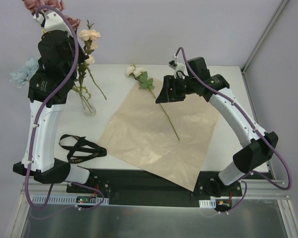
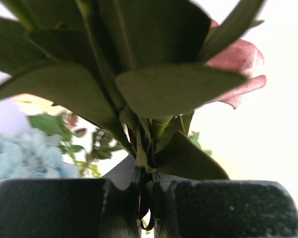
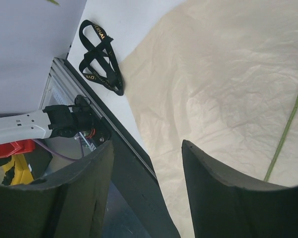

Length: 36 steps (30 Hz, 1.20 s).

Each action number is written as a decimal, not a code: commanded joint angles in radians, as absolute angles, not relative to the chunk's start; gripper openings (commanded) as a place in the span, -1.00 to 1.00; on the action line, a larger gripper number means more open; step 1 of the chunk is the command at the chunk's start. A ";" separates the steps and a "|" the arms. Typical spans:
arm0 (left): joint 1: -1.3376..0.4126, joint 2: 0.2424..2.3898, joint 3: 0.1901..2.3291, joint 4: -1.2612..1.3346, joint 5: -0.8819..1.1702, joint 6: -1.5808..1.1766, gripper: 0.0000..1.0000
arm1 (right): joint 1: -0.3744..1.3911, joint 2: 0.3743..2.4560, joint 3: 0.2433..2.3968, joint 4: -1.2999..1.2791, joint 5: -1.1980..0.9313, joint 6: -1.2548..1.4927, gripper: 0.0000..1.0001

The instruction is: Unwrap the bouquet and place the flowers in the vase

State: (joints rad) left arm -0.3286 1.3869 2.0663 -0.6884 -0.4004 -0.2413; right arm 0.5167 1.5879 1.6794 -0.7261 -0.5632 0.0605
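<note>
My left claw [image 2: 146, 201] clamps a mauve flower [image 2: 238, 64] by its stem, raised near the left edge of the counter [image 1: 223, 79]; my right claw [image 3: 146, 183] hangs open over the wrapping paper [image 1: 149, 139].

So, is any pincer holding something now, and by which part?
The left pincer is shut on a pink flower, gripping its green stem just below the leaves. The right pincer is open and holds nothing.

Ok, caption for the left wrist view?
Left gripper shut on pink flower stem, leaves filling frame, blue blossom blurred behind.
</note>
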 commanded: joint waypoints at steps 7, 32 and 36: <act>-0.278 1.549 2.227 -0.583 -0.853 -0.158 -1.00 | 0.494 1.552 1.684 -0.744 -0.564 0.025 0.19; -0.186 1.562 2.001 -0.296 -0.916 0.002 -1.00 | 0.457 1.707 1.536 -0.575 -0.531 -0.054 0.21; -0.186 1.528 1.892 -0.288 -0.975 -0.058 -1.00 | 0.466 1.851 1.571 -0.562 -0.462 -0.112 0.17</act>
